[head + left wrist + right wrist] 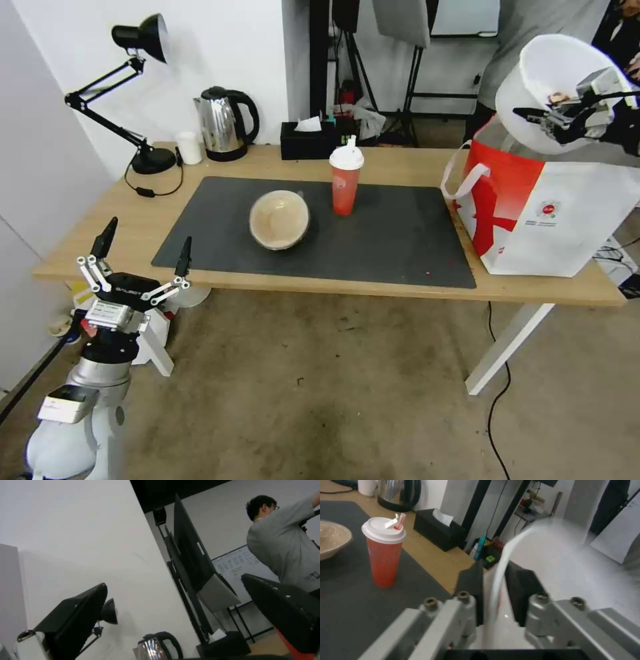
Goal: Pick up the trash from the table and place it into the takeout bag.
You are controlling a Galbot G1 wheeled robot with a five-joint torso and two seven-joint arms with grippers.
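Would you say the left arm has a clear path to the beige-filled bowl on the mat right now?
Probably yes. The left gripper hangs open at the table's near left edge, and only bare mat lies between it and the bowl; the red cup stands beyond.

Even indoor light fills the head view, with soft shadows under the beige bowl (279, 219) and red cup (345, 177) on the surface (400, 290). Straight lines bend near its edges. The left wrist view is dim and murky. In the right wrist view, the white bin (553, 555) is smeared with blur.
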